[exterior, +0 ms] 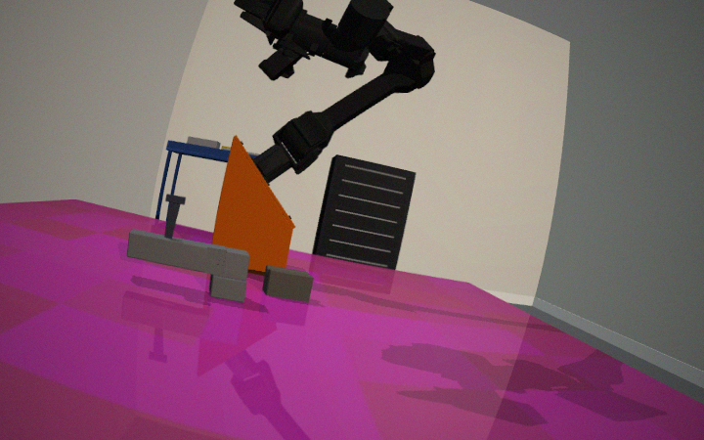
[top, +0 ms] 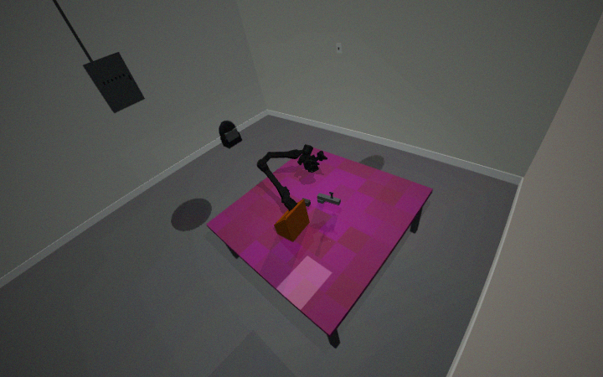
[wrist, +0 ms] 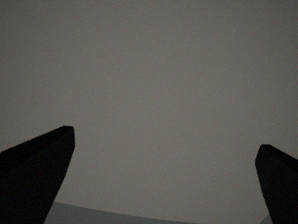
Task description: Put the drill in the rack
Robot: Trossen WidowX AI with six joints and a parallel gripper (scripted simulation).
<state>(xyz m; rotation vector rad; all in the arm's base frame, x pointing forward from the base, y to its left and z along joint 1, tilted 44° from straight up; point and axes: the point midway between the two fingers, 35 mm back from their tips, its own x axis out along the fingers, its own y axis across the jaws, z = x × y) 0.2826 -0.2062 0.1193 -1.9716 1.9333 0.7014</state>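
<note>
From the exterior feed, the table (top: 364, 220) (exterior: 311, 350) was a patchwork of magenta, purple and reddish-pink squares; on it the wedge-shaped block (top: 292, 222) (exterior: 250, 218) was orange; beside that wedge, the long bar (top: 329, 199) (exterior: 171, 251) was grey; behind the wedge, I saw a black panel (exterior: 365, 212) striped with pale lines and a blue stand (exterior: 198, 150).

Pale walls (top: 411, 84) (exterior: 638, 163) (wrist: 150, 75) met a grey floor (top: 121, 291) along white skirting (top: 397, 145) (exterior: 644, 350). The light was dim. A magenta patchwork table (top: 369, 224) (exterior: 311, 382) stood on dark legs (top: 334, 338); beyond it were a blue stand (exterior: 193, 152) and a black slatted panel (exterior: 364, 213).
</note>
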